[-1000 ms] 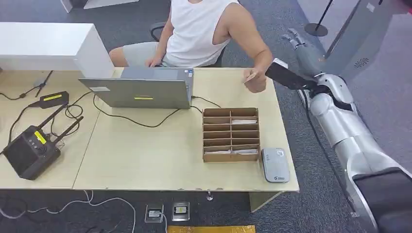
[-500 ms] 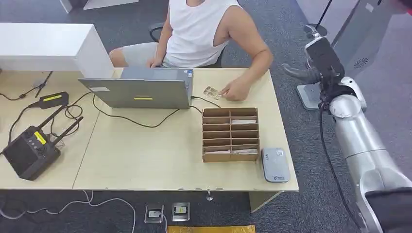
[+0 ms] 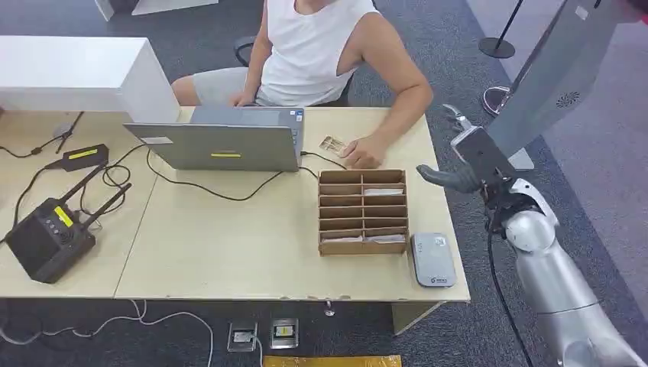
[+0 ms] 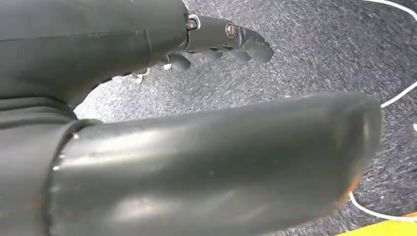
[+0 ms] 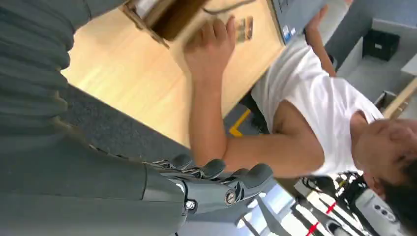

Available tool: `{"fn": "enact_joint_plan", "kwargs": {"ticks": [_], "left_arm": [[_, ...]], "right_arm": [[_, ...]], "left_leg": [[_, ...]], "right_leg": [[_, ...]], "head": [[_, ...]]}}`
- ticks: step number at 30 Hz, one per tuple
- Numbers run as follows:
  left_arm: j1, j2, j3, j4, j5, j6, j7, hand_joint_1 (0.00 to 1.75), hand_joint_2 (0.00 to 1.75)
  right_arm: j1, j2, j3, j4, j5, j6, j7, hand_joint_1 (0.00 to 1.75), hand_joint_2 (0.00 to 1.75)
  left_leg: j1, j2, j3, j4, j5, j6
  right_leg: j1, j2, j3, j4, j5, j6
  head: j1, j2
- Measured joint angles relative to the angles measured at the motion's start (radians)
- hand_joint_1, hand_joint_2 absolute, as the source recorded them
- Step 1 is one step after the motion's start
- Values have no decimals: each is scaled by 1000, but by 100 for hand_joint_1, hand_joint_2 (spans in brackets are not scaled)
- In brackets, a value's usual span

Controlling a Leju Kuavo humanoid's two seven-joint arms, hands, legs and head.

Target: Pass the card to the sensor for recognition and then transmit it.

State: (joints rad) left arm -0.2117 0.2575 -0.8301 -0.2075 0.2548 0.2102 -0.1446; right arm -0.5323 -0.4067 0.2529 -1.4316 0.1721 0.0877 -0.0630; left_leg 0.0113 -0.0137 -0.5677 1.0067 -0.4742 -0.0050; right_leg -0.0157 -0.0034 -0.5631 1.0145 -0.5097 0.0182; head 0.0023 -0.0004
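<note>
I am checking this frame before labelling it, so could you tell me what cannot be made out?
- Card print: too small, head view.
- Sensor markings: too small, head view.
- Left hand palm: hidden by its thumb, left wrist view.
- Right hand fingertips: hidden behind its cover, head view.

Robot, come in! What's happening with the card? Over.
Right hand empty beside table. Left hand empty. Small patterned card on table under person's hand.
</note>
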Motion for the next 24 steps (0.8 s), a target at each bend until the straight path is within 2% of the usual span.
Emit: {"fn": "enact_joint_plan", "kwargs": {"ticks": [8,14,24], "left_arm": [[11,0,0,0,1,9,-8,0,0],[11,1,0,0,-7,8,-8,0,0],[17,8,0,1,-8,16,-8,0,0]], "right_arm": [[116,21,-3,-86,-27,29,23,0,175],[221,45,9,-156,-57,38,74,0,175],[322,55,29,-239,-58,44,119,0,175]], "left_leg": [[0,0,0,0,-1,-1],[0,0,0,0,-1,-1],[0,0,0,0,-1,-1]], "right_leg": [[0,0,0,0,0,0],[0,0,0,0,0,0],[0,0,0,0,0,0]], "head": [[0,0],[0,0],[0,0]]}}
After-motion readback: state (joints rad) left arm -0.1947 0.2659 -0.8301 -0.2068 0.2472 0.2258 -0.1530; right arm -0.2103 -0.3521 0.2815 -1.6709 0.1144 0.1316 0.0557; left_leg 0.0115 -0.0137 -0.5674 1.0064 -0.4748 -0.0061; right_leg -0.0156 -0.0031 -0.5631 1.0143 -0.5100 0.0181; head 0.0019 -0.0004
